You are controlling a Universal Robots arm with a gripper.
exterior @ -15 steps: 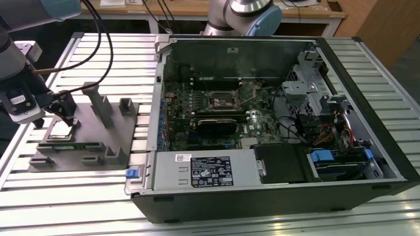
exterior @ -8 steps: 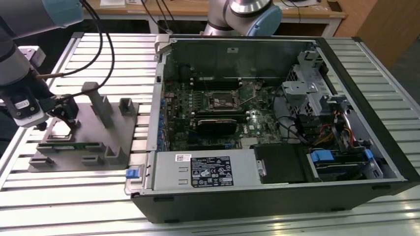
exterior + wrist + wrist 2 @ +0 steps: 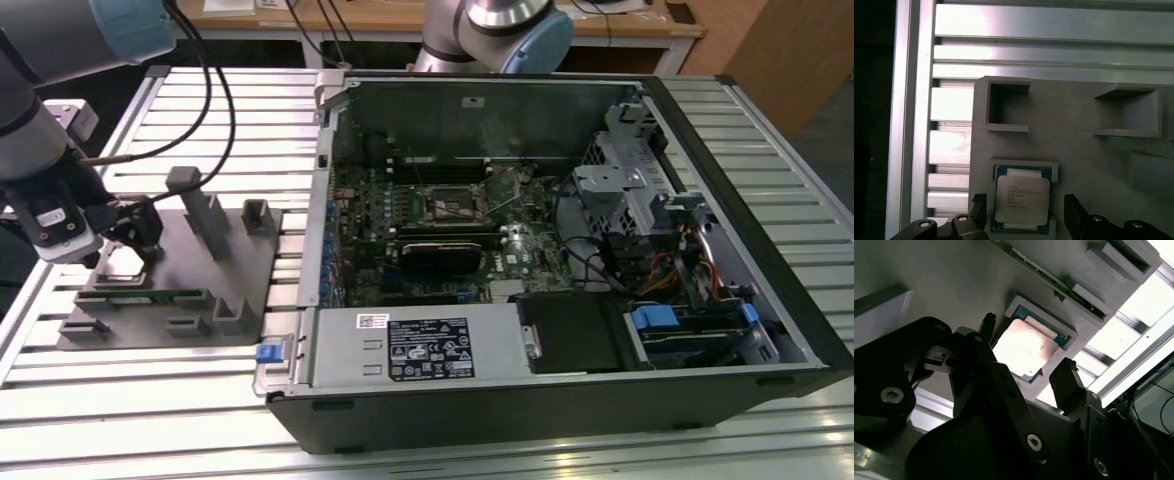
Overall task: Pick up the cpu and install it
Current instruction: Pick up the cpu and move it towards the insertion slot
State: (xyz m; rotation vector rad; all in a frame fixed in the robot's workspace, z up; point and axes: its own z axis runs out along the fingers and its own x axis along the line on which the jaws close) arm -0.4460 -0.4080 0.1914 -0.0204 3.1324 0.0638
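- Exterior view: the gripper (image 3: 123,243) is hovering over the cpu (image 3: 118,265), which is lying in its pocket on the grey fixture (image 3: 174,278); upright posts (image 3: 203,215) are standing nearby.
- Second wrist view: the jaws are gaping wide astride the cpu (image 3: 1024,350), holding nothing.
- First wrist view: the pocket rim (image 3: 1024,164) is hugging the cpu (image 3: 1021,200); it is probably light, stiff and fragile, so gripping opposite edges seems best.

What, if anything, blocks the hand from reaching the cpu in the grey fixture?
Probably nothing. The open hand straddles the cpu, which lies uncovered in its pocket of the grey fixture; so yes, it looks reachable.
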